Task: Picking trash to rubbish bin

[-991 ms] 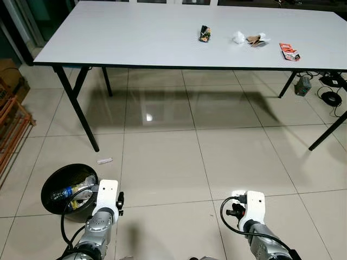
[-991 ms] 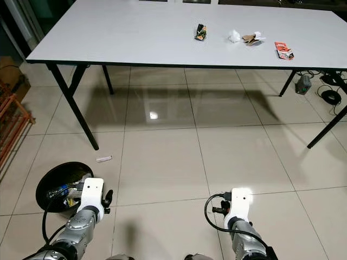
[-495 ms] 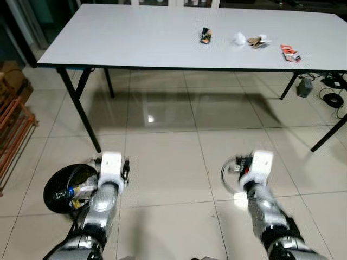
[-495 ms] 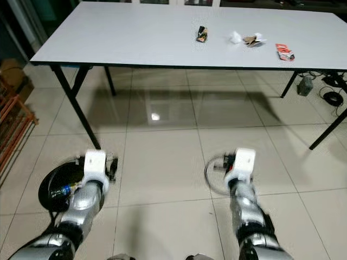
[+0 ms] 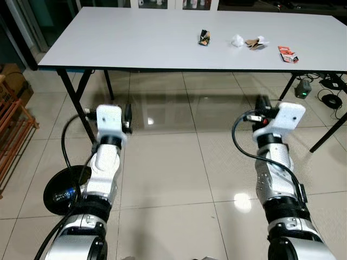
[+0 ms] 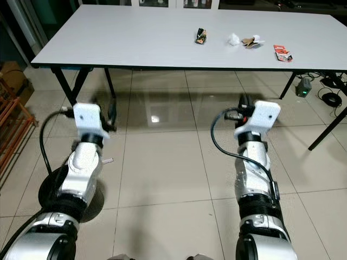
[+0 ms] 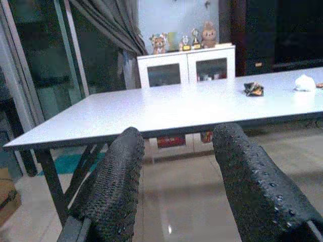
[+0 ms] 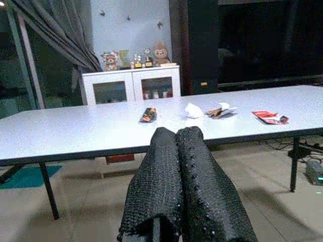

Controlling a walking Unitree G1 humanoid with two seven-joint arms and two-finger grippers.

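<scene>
Both arms raised out front, above the tiled floor (image 5: 162, 173) and short of the long white surface (image 5: 135, 38). Left gripper (image 7: 176, 191) with jaws spread wide apart, nothing between them; right gripper (image 8: 176, 166) with jaws pressed flat together, holding nothing. Trash lined up toward the right end of the surface: a dark crumpled wrapper (image 5: 204, 37), then a white crumpled wad (image 5: 237, 39), then a brown and white scrap (image 5: 255, 43) just beside it, and a red packet (image 5: 288, 53) nearest the right end. Black rubbish bin (image 5: 59, 189) down on the floor by the left arm, partly hidden behind it, with what looks like a bottle and some wrappers inside, hard to tell exactly. Orange rack (image 5: 13, 130) at the far left, cables and a power brick (image 5: 302, 89) under the surface's right end. White cabinet (image 8: 131, 85) with small figurines on top against the back wall.
</scene>
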